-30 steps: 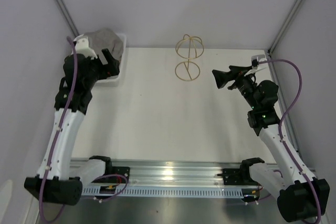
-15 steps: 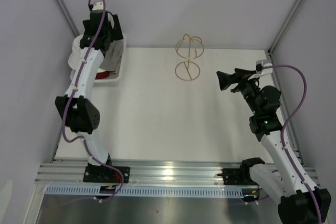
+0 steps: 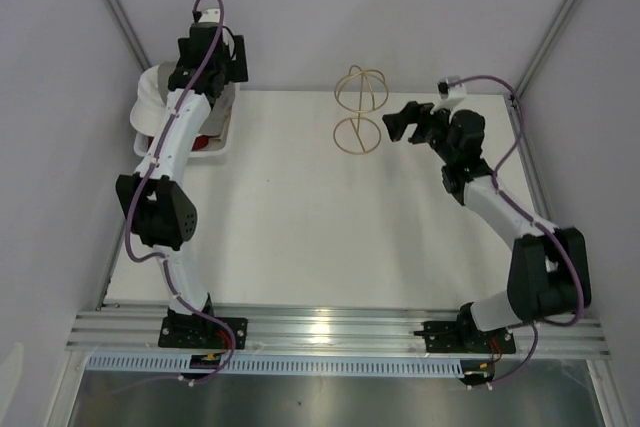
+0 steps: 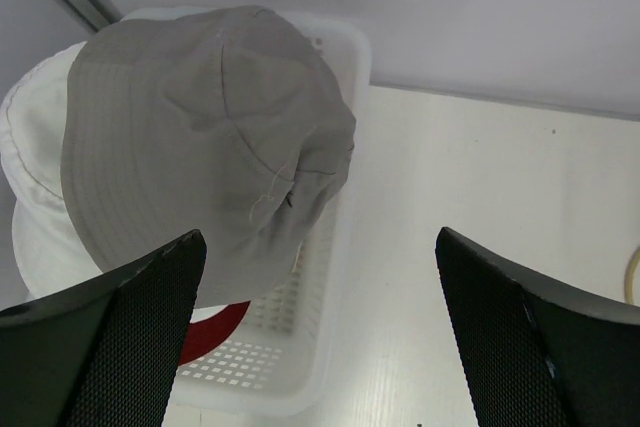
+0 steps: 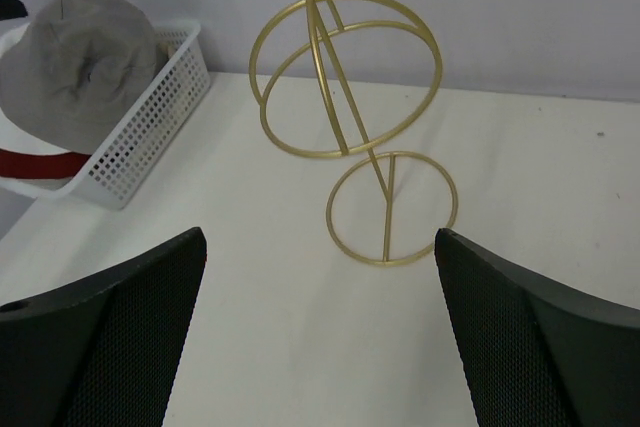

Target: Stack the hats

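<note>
The grey hat (image 4: pixel 200 137) tops the pile in the white mesh basket (image 4: pixel 320 287) at the table's (image 3: pixel 300 227) far left corner, over a white hat (image 4: pixel 40 187); a dark red sliver (image 4: pixel 215 332) beneath is probably another hat. The left gripper (image 4: pixel 318 247) hovers above, fingers spread wide, empty. The right gripper (image 5: pixel 320 242), likewise agape, faces the gold wire stand (image 5: pixel 350 117)

We see a white table (image 3: pixel 300 237) enclosed by pale lilac walls (image 3: pixel 400 7), with grey metal posts (image 3: pixel 113 9) in the far corners and a shiny aluminium rail (image 3: pixel 330 330) along its near edge.
</note>
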`<action>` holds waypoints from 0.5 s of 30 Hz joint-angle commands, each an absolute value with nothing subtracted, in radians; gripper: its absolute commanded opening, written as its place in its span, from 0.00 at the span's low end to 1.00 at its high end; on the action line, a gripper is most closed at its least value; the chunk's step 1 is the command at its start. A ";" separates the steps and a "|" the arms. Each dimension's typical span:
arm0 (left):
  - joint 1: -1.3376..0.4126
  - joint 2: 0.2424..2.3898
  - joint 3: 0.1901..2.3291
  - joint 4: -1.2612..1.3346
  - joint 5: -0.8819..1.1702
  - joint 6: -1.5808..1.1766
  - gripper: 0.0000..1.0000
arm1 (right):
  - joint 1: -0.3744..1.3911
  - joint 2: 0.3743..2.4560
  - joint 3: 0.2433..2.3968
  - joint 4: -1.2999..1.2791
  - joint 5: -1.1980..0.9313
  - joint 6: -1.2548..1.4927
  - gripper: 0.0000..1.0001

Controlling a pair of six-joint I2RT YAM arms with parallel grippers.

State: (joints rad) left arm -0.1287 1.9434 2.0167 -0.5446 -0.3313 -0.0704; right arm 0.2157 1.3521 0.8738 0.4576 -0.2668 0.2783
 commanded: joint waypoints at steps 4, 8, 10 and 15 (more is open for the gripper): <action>-0.138 1.844 2.017 -0.492 -0.298 -0.017 1.00 | 0.244 1.626 1.205 0.462 -0.328 0.167 0.99; -0.138 1.841 2.013 -0.509 -0.278 -0.006 0.99 | 0.261 1.742 1.308 0.465 -0.350 0.160 0.99; -0.138 1.842 2.014 -0.515 -0.267 -0.005 1.00 | 0.281 1.805 1.391 0.408 -0.304 0.138 0.99; -0.138 1.824 2.010 -0.531 -0.247 -0.003 0.99 | 0.311 1.896 1.496 0.316 -0.256 0.071 0.96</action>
State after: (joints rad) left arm -0.1375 1.8839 2.0098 -0.5320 -0.2741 -0.0246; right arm 0.2893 1.8668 1.4300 0.3592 -0.2867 0.1352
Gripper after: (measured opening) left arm 0.994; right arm 0.970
